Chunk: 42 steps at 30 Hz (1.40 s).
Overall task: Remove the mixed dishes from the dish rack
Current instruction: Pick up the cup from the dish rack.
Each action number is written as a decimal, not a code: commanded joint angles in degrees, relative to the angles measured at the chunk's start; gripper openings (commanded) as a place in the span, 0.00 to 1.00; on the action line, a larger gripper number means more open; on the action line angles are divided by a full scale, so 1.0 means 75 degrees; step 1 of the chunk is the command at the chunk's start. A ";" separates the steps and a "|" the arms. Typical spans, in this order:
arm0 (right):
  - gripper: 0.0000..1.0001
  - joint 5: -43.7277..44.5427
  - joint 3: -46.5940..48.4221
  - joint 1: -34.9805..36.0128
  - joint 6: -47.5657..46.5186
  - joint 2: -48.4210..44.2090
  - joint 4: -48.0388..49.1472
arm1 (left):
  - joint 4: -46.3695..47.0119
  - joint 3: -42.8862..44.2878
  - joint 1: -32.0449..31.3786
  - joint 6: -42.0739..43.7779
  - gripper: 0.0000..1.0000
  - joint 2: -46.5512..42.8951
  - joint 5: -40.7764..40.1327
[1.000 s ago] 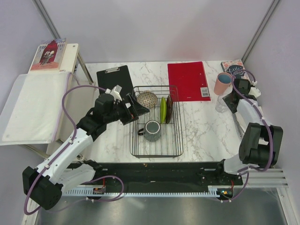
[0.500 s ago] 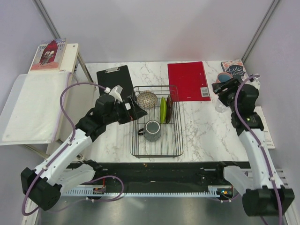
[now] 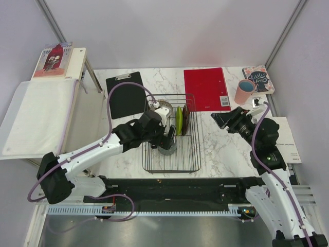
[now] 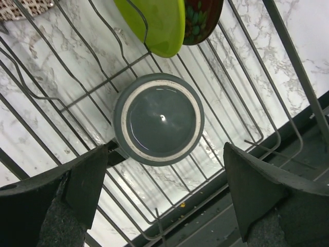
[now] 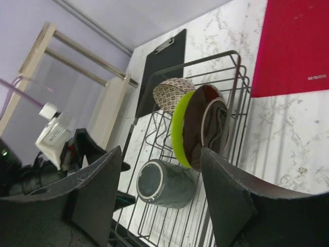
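Note:
The dish rack (image 3: 172, 169) stands mid-table and holds the grey mug (image 3: 166, 150), the lime-green plate (image 3: 178, 120), the dark red plate (image 3: 185, 119) and the beige bowl (image 3: 164, 107). My left gripper (image 3: 168, 139) hangs open right above the mug (image 4: 158, 118), its jaws wide on either side and touching nothing. My right gripper (image 3: 220, 120) is open and empty, right of the rack and facing it. Its view shows the mug (image 5: 164, 182), both plates (image 5: 181, 131) and the bowl (image 5: 172, 92). The pink cup (image 3: 245, 91) stands on the table at far right. The clear glass is not visible.
A black clipboard (image 3: 127, 95) lies left behind the rack, a red folder (image 3: 207, 87) right behind it. A book (image 3: 259, 77) lies at the far right corner. A side shelf with a white cloth (image 3: 36, 116) stands to the left.
My left gripper swung right and down over the rack to above the mug. My right arm drew back from the pink cup and turned toward the rack; the cup stays on the table.

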 commanded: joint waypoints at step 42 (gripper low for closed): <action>0.70 -0.0757 -0.1085 0.0398 -0.0179 -0.0585 0.0644 | 0.0392 0.0674 -0.0125 0.1805 0.99 0.2021 -0.0048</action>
